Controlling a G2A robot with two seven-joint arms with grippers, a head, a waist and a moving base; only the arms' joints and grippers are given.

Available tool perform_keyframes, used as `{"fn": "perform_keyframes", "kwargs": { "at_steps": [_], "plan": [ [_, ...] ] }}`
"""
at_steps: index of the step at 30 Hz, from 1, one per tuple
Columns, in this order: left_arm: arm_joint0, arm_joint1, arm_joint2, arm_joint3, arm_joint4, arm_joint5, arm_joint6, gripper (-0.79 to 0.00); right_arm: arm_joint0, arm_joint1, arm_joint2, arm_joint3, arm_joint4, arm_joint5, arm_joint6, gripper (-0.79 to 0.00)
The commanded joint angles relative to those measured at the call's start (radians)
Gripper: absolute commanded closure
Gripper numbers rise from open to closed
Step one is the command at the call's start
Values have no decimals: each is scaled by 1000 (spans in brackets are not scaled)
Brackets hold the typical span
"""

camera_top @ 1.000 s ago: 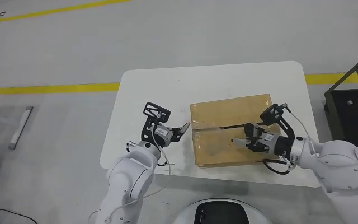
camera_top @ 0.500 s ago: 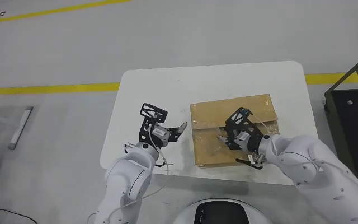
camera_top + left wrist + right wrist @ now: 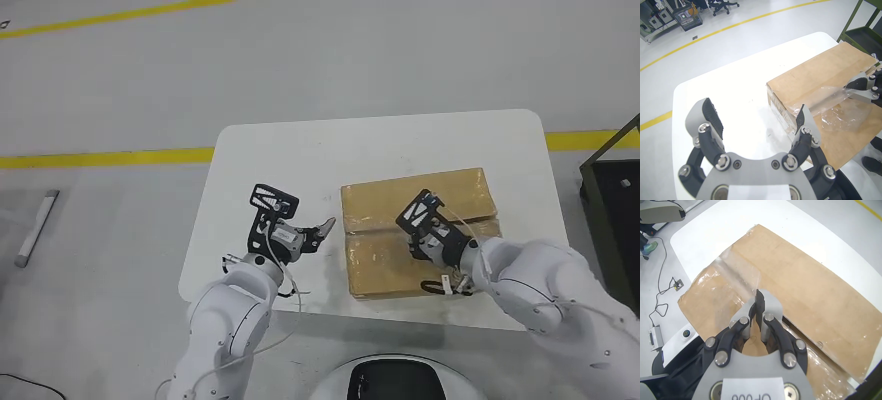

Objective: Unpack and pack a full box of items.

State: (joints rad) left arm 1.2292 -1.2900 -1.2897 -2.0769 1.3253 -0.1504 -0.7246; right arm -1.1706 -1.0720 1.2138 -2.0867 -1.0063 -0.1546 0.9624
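Observation:
A brown cardboard box (image 3: 440, 195) lies on the right half of the white table (image 3: 300, 160), its top seam covered with clear tape. My right gripper (image 3: 413, 243) sits over the middle of the seam and is shut on a lifted strip of that clear tape (image 3: 738, 273); in the right wrist view the gripper (image 3: 756, 294) has its pads pressed together on the strip's end. The seam behind it shows as an open dark slit. My left gripper (image 3: 324, 233) hovers open just off the box's left end, holding nothing. In the left wrist view this gripper (image 3: 754, 111) faces the box (image 3: 819, 75).
A dark green rack (image 3: 612, 190) stands off the table's right edge. Bare table lies left of and behind the box. Loose crinkled film (image 3: 840, 117) rests on the box's near flap. The box's front side is close to the table's front edge.
My right gripper has travelled left along the seam, from the box's right part to its middle, and has just shut on the tape strip. The left arm has barely moved.

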Motion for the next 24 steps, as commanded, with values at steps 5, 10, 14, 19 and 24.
{"fn": "perform_keyframes", "kwargs": {
  "at_steps": [5,10,14,19,24],
  "plan": [
    [-6,-2,20,13,-34,-4,0,-656,12,2,-1,0,-25,-58,-9,0],
    [-13,-4,47,28,-69,-12,-2,-9,15,3,-3,12,-40,-74,-13,0],
    [-18,-7,68,47,-95,-13,-2,0,13,3,-3,15,-49,-75,-14,0],
    [-31,-11,105,83,-114,-8,3,0,6,4,1,15,-56,-76,-15,0],
    [-51,-17,143,96,-145,-7,2,0,1,4,8,17,-54,-73,-18,-15]
  ]
}}
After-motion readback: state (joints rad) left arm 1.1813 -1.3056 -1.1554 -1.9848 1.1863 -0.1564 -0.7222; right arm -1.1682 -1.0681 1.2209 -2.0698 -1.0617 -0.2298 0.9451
